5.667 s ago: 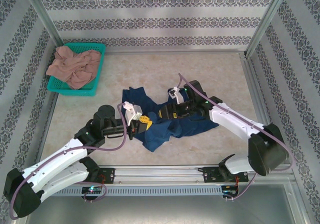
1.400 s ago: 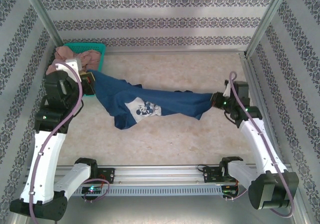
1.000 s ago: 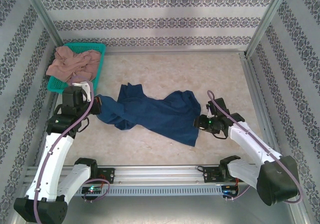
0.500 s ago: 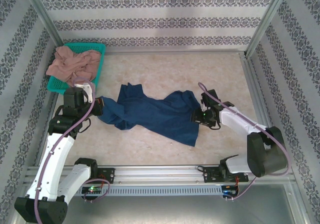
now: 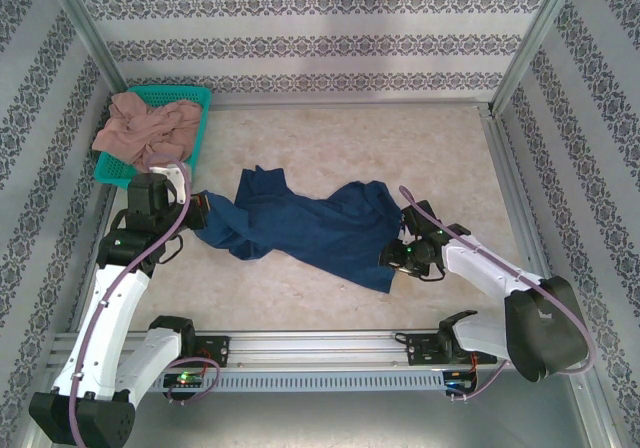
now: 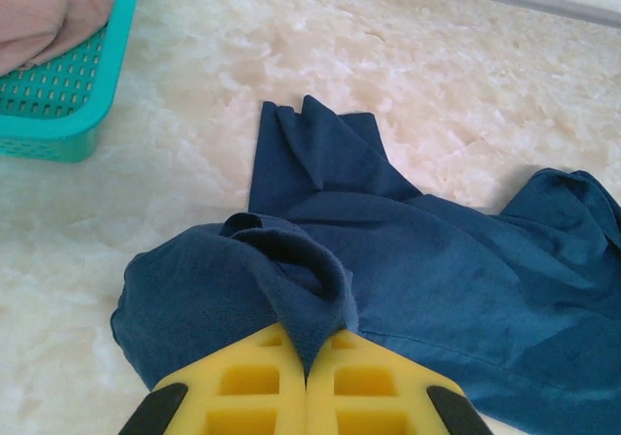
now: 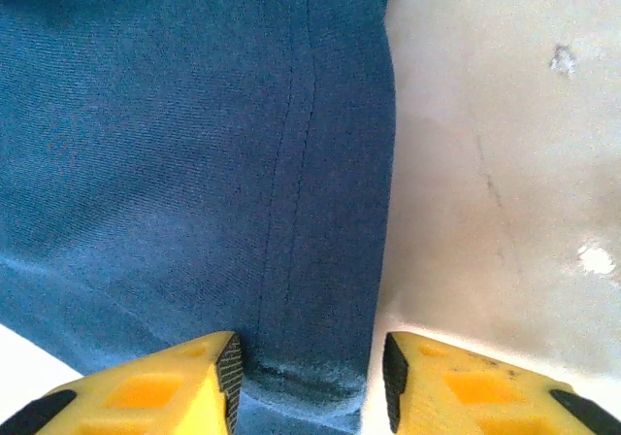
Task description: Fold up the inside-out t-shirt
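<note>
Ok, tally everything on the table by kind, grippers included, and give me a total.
Garments: 2 (navy t-shirt, pinkish-tan garment)
Baskets: 1 (teal basket)
Grippers: 2 (left gripper, right gripper)
Total: 5

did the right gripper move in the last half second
Yes. The right gripper has slid along the right edge of the t-shirt toward the near rail, its fingers apart astride the hem.

t-shirt (image 5: 310,223) spread rumpled mid-table | left gripper (image 5: 200,211) at its left end | right gripper (image 5: 386,258) at its right edge | teal basket (image 5: 194,153) far left, holding pink garment (image 5: 150,128)
</note>
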### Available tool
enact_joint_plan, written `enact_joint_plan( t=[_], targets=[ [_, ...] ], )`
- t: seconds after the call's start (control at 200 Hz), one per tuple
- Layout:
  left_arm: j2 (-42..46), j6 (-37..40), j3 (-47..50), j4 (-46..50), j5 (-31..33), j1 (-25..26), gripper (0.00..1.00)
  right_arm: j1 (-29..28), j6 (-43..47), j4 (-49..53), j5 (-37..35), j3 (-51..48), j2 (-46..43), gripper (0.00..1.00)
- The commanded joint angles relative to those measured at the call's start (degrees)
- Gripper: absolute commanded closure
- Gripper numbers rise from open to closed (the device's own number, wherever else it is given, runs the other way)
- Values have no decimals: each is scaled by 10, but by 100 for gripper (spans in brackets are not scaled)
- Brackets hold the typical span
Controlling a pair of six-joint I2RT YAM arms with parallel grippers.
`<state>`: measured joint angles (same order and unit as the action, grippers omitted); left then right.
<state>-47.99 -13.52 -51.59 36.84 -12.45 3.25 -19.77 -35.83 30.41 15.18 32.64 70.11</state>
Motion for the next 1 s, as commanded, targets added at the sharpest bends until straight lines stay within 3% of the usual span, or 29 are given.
enact_joint_plan(
  t=[0.0,0.18,0.34,0.515,0.64,0.705,0.784,0.994],
  targets=[
    [5,-4,3,-24,-7,-6,100,-9,-11,-8,13,-8,-10,59],
    [3,-5,3,-25,-9,-6,100,-11,-13,-1,9,-5,-24,73],
    [1,-8,6,-30,-5,-6,100,-10,-8,15,11,13,-45,100],
    [-9,-27,-62,-62,14,-6,100,46,99,58,-42,196,-119,100],
    [-15,6,-200,-67,106,-7,100,152,116,57,-21,341,-137,100],
    [-4,38,-276,-75,130,-7,100,173,133,76,-27,422,-149,100],
    [4,72,-361,-82,114,-7,100,174,149,95,-33,508,-167,100],
    [-27,146,-590,5,59,-6,100,172,195,178,-61,711,-201,100]
  ],
)
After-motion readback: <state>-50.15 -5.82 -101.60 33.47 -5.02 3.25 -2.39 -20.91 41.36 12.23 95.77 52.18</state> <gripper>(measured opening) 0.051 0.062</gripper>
